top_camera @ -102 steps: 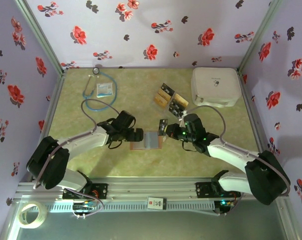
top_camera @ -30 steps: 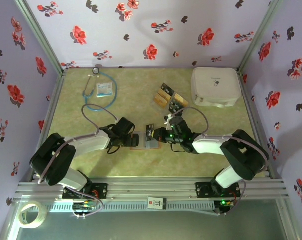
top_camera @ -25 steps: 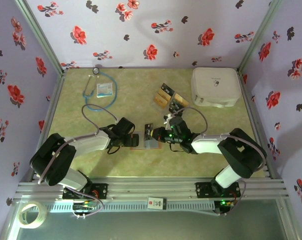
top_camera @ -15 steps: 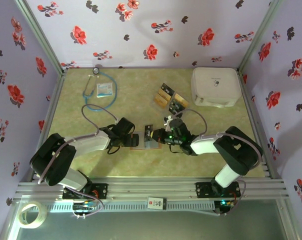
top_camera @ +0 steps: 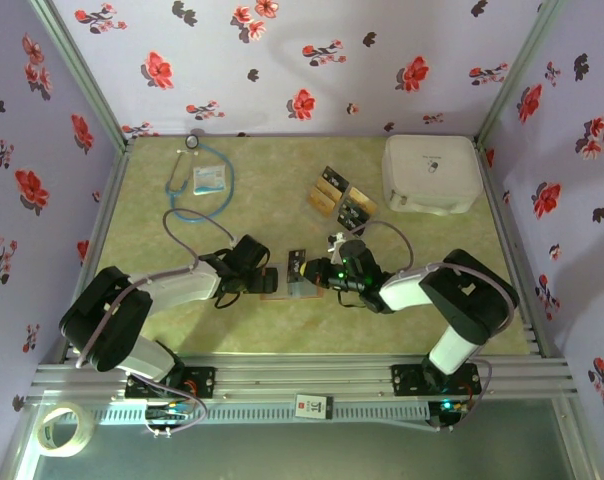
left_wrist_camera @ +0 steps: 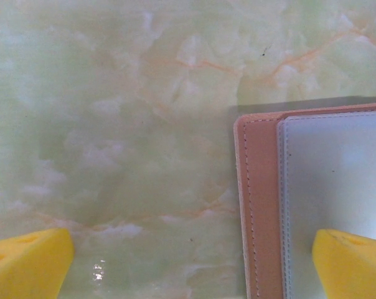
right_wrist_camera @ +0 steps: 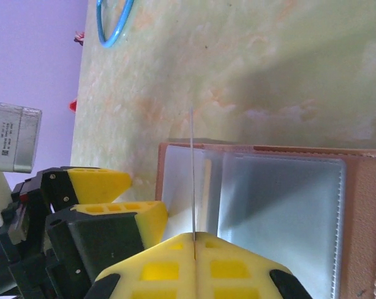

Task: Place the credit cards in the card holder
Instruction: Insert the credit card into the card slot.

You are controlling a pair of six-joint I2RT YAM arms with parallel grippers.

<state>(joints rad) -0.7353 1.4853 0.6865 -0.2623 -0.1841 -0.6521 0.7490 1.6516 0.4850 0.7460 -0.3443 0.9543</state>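
Change since earlier frames: the right gripper (top_camera: 310, 268) has travelled leftward from beside the card holder (top_camera: 300, 289) to above its open face, with its arm folded in closer; the left gripper (top_camera: 266, 280) has shifted slightly toward the holder's left edge.
Right gripper state: clenched on one of the credit cards; the closed yellow fingers (right_wrist_camera: 157, 271) meet on the held card (right_wrist_camera: 192, 180).
Held card: seen edge-on in the right wrist view, a thin line reaching forward from the fingertips across a clear pocket of the holder; contact with the pocket cannot be told.
Card holder: lies open and flat on the bench (top_camera: 282, 335), between the two grippers; reddish-brown border, grey inner panels.
Left gripper state: released, jaws wide apart; one fingertip (left_wrist_camera: 26, 261) is over bare bench, the other over the holder's grey panel.
Remaining credit cards (top_camera: 340, 200): a loose cluster beyond the right gripper, well apart from it.
Surroundings: white case (top_camera: 432, 172) beyond and to the right of the right gripper; white-blue packet (top_camera: 210, 180) beyond the left gripper.
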